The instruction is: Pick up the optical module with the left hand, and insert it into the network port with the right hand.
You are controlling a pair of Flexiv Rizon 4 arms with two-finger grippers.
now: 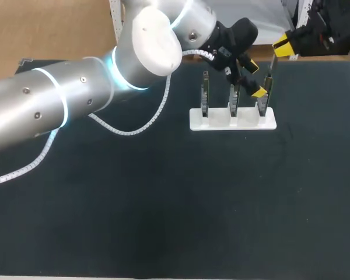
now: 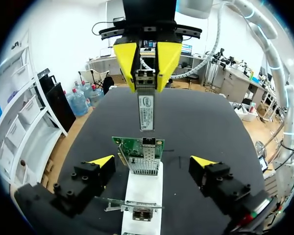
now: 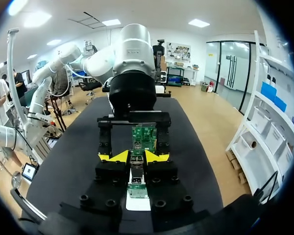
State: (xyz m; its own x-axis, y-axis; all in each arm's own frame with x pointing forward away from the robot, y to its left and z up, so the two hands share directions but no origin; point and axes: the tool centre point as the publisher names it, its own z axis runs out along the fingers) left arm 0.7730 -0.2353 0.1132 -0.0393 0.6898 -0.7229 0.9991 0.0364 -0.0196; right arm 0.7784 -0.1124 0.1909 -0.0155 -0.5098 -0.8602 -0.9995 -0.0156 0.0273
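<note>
1. Black tabletop (image 1: 163, 204) fills the scene, and all the action is packed into its far right part.
2. My left arm (image 1: 76, 93) sweeps in from the left, big and silver, reaching out to the stand.
3. My left tool (image 1: 254, 79) sits low by the right end of the row. Its fingers are spread wide apart and grip nothing, with one yellow tip on each side of the right-end card, clear of it.
4. My right tool (image 2: 146, 81) comes in from the far right, poised above that same card. Its fingers are clamped tight on the optical module, one from each side.
5. White stand (image 1: 233, 119), a low block lying left to right, carries three network cards (image 1: 234, 99) upright in a row.
6. Right-end card (image 2: 139, 157), green board with a metal port cage on top, stands between my left tool's open fingers.
7. Optical module (image 2: 146, 112), a slim silver bar, hangs straight down from my right tool. Its lower end is just above the right-end card's port, with a small gap showing between them.
</note>
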